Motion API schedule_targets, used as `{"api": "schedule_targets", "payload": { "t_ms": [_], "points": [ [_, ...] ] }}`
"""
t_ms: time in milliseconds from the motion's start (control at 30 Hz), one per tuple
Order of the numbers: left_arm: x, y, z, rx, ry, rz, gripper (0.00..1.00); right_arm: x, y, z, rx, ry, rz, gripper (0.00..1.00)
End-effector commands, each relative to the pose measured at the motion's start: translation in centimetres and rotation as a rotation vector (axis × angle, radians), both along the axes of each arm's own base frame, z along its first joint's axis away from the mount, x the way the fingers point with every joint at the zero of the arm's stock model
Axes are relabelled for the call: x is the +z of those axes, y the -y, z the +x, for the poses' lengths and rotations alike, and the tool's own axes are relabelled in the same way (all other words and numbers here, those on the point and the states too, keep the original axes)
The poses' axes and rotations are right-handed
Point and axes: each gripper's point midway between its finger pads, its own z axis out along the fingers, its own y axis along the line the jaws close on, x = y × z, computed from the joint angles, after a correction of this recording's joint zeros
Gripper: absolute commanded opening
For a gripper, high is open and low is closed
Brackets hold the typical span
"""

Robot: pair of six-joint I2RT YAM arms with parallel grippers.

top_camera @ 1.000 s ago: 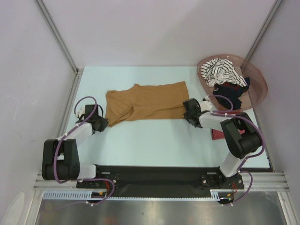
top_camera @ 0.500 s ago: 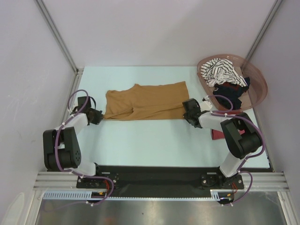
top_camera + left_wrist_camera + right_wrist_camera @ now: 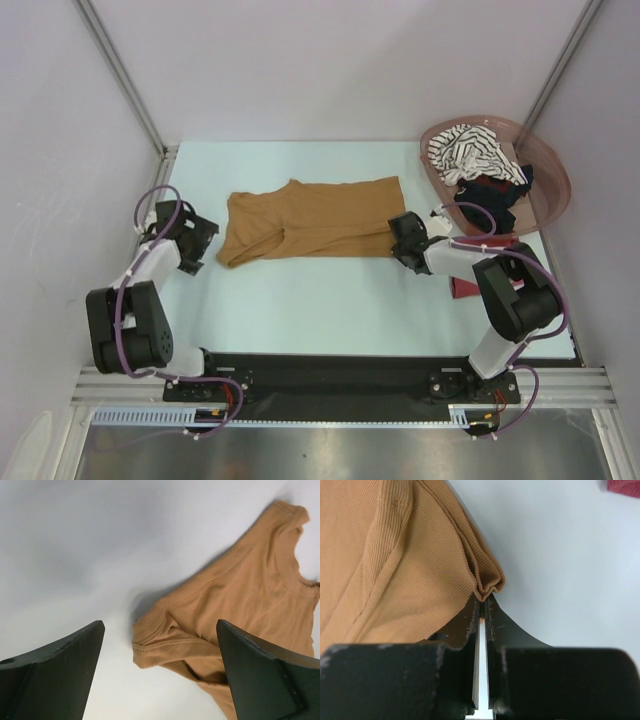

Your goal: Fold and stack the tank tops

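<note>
Top external view showed you the mustard tank top (image 3: 310,215) lying spread on the table (image 3: 320,300) between the arms, its strap end toward the left. Your left gripper (image 3: 203,243) stood wide open just beside that end, touching nothing. Your right gripper (image 3: 398,238) was pinched shut on the hem corner at the other end. The striped top (image 3: 470,155) and the black top (image 3: 495,195) lay in the basket (image 3: 555,190), and a dark red top (image 3: 462,287) sat on the table by the right arm. You were at the flattening stage, I judged, with the near side already folded over lengthwise. Next, the left gripper would likely need to take the crumpled strap corner and pull against the right to smooth the cloth before folding further.
</note>
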Motion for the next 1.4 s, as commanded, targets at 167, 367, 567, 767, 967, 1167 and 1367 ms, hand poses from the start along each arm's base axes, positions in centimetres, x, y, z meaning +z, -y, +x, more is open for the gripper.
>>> {"api": "schedule_targets", "payload": {
  "t_ms": [167, 367, 567, 767, 967, 1167, 1367],
  "points": [
    [6.9, 5.3, -1.3, -0.349, 0.252, 0.246, 1.00, 1.1, 1.3, -0.9, 0.002, -0.010, -0.071, 0.00],
    [7.5, 12.3, -1.6, -0.673, 0.259, 0.348, 1.00, 1.5, 1.3, -0.8, 0.019, -0.011, -0.069, 0.00],
    [7.0, 16.5, -1.2, -0.862, 0.320, 0.386, 1.00, 1.6, 1.2, -0.8, 0.034, -0.011, -0.062, 0.00],
    [3.8, 18.9, -1.6, -0.877, 0.288, 0.248, 0.80, 1.5, 1.3, -0.8, 0.032, -0.017, -0.057, 0.00],
    [1.7, 19.4, -1.9, -0.663, 0.280, 0.069, 0.66, 1.6, 1.2, -0.7, 0.027, -0.013, -0.047, 0.00],
    [-0.3, 19.0, -2.0, -0.445, 0.280, -0.049, 0.65, 1.6, 1.2, -0.7, 0.024, -0.013, -0.048, 0.00],
    [-2.4, 18.9, -1.4, -0.338, 0.193, -0.034, 0.65, 1.7, 1.2, -0.6, 0.018, -0.009, -0.043, 0.00]
  ]
}}
